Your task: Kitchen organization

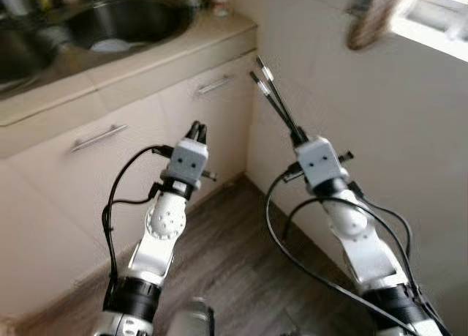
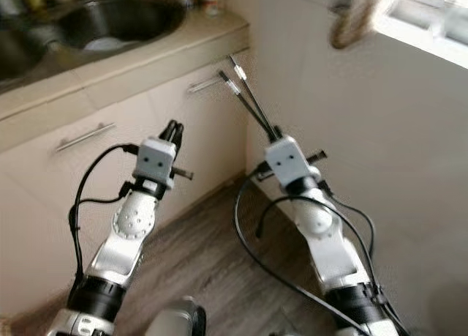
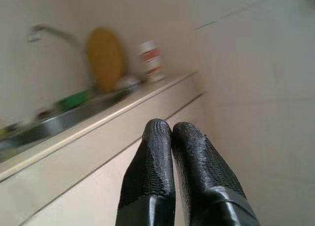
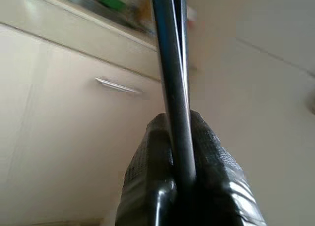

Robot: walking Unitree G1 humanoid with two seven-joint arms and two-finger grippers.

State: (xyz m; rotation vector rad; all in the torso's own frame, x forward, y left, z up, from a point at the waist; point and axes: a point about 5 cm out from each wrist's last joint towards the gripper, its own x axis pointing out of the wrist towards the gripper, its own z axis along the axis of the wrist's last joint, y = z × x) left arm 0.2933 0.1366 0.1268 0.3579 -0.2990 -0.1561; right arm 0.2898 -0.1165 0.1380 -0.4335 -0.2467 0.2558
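My right gripper (image 1: pixel 298 137) is shut on a pair of long black chopsticks (image 1: pixel 276 100) with silver tips. They point up toward the corner where the counter (image 1: pixel 183 49) meets the tiled wall. In the right wrist view the chopsticks (image 4: pixel 172 73) run out between the pads (image 4: pixel 145 152). My left gripper (image 1: pixel 197 129) is raised in front of the cabinet doors, shut with nothing in it; its fingertips (image 3: pixel 157 130) touch each other. A steel sink (image 1: pixel 157 30) is set into the counter at the upper left.
Cream cabinet doors with metal handles (image 1: pixel 214 84) (image 1: pixel 99 137) stand straight ahead. The tiled wall (image 1: pixel 380 131) is close on the right, with a brown rope-like thing (image 1: pixel 373 14) hanging by a window ledge. A round cutting board (image 3: pixel 104 58), a faucet (image 3: pixel 49 31) and a cup (image 3: pixel 149 58) stand by the sink. Wood floor (image 1: pixel 241 263) lies below.
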